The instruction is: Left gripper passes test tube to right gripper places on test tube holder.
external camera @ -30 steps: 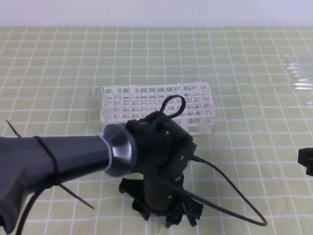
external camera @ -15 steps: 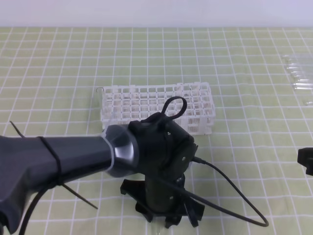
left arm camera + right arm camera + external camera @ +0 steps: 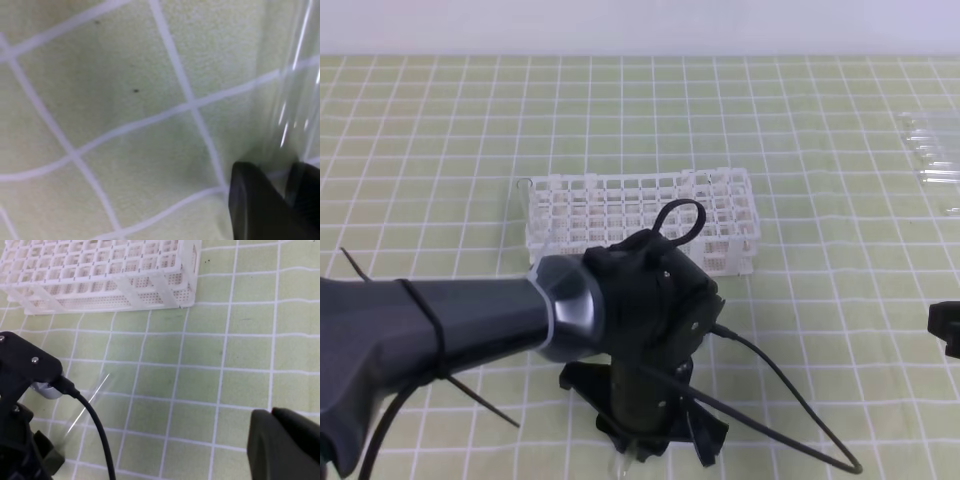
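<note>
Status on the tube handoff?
Done: nothing yet. In hand: left gripper, low over the mat, looks closed on the test tube. Left: lift, pass to the shut right gripper, then place in the test tube holder, which looks empty.

Pale green cloth (image 3: 840, 150) with white grid lines, white lattice rack (image 3: 640, 215), black tool (image 3: 645, 440), clear tube (image 3: 87, 402)

The work surface is covered by a pale green cloth (image 3: 840, 330) printed with a grid of white lines. Behind its far edge, a plain white wall (image 3: 640, 25) is seen as a narrow band. Even, soft lighting is cast over the whole surface, and only faint shadows are produced. A bundle of clear tubes (image 3: 932, 160) is laid at the right edge.
</note>
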Controlling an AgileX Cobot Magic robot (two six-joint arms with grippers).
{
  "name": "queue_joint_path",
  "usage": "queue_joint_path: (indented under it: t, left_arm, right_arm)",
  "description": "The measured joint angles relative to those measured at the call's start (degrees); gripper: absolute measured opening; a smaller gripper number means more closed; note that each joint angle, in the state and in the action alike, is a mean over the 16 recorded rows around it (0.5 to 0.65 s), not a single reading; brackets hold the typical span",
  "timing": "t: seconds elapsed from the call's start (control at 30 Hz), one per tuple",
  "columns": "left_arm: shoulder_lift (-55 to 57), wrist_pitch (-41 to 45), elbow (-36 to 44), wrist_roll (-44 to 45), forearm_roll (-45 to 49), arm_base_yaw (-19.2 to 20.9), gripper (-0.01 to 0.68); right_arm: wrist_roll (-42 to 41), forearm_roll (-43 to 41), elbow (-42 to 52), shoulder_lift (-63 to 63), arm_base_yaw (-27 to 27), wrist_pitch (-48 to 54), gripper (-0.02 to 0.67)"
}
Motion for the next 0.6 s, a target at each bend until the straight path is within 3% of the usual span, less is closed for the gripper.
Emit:
queue_joint_path:
  t: [0.6]
  left_arm:
    - [-4.67, 0.66, -0.02, 5.44, 1.11, -0.01, 0.054]
  right_arm:
    - [0.00, 0.02, 0.00, -0.06, 0.00, 0.00, -0.018]
